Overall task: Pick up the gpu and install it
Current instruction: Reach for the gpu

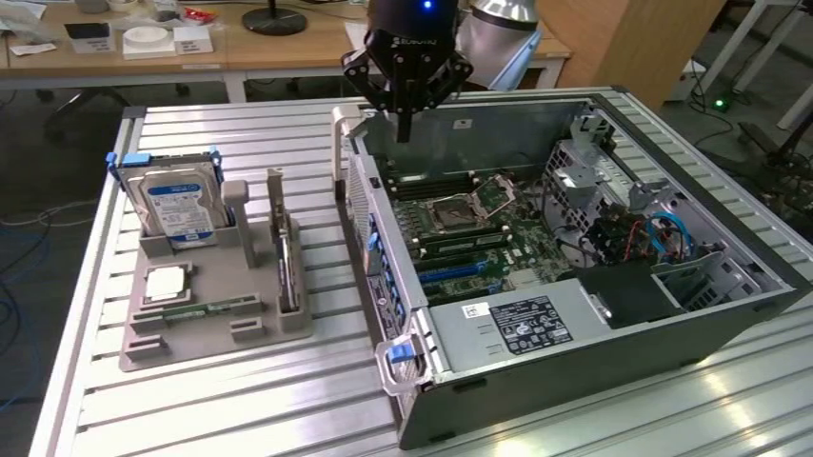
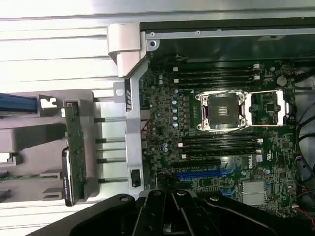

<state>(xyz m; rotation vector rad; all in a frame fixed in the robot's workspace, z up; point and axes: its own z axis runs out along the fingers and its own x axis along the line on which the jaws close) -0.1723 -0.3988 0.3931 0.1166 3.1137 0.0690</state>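
Exterior view showed the gripper [image 1: 404, 129] hanging above the case [image 1: 572, 352], over its far edge, with open air between it and the parts below. Its fingers appeared drawn together to a narrow tip, and nothing was held between them. From the wrist view the gripper [image 2: 172, 197] gave the same reading: the black fingers met at the middle, with nothing in them.

Directly under it, inside the case [image 2: 221, 32], lay the motherboard [image 2: 162, 123]. The CPU socket [image 2: 224, 112] stood uncovered between banks of memory slots. A blue slot [image 2: 204, 173] lay beside it, nearer the gripper, and looked bare. In the exterior view that blue slot [image 1: 458, 273] also carried no card.

Outside the case, just beside its perforated rear wall, a grey holder [image 1: 216, 343] rested on the counter [image 1: 228, 143]. The gpu [image 1: 285, 271] stood on edge in the holder's groove closest to the case, apart from the gripper and untouched. The wrist view caught it from above as a thin green strip, the gpu [image 2: 76, 147] running parallel to the case wall. Farther from the case, the same holder carried a hard drive [image 1: 178, 205], a memory stick [image 1: 204, 309] and a CPU [image 1: 166, 284].

Judged from this, the task had barely begun. The pick-up had not been made, and the whole install was left.
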